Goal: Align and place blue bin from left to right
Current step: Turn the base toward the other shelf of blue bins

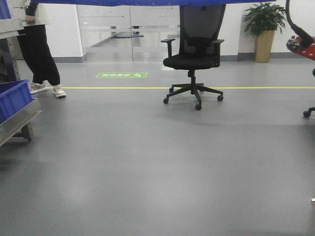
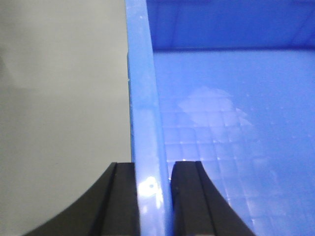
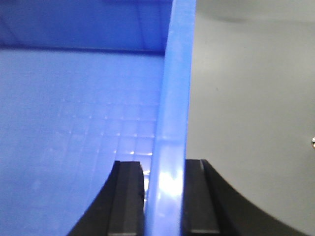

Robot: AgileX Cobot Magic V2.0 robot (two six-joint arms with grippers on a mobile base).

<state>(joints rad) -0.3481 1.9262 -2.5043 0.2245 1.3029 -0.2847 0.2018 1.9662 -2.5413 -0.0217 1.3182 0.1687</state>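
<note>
The blue bin (image 1: 147, 2) shows only as a blue strip along the top edge of the front view, held up off the floor. In the left wrist view my left gripper (image 2: 152, 196) is shut on the bin's left wall (image 2: 142, 98), one black finger (image 2: 123, 196) outside and the other inside over the gridded floor of the bin. The right wrist view mirrors this. My right gripper (image 3: 165, 196) is shut on the bin's right wall (image 3: 174, 88), with grey floor beyond it.
A black office chair (image 1: 194, 54) stands mid-floor on a yellow floor line (image 1: 123, 88). A person (image 1: 39, 54) stands at far left by a metal rack (image 1: 19, 120) that holds a darker blue bin (image 1: 12, 98). A potted plant (image 1: 265, 29) and red equipment (image 1: 301, 45) are at right.
</note>
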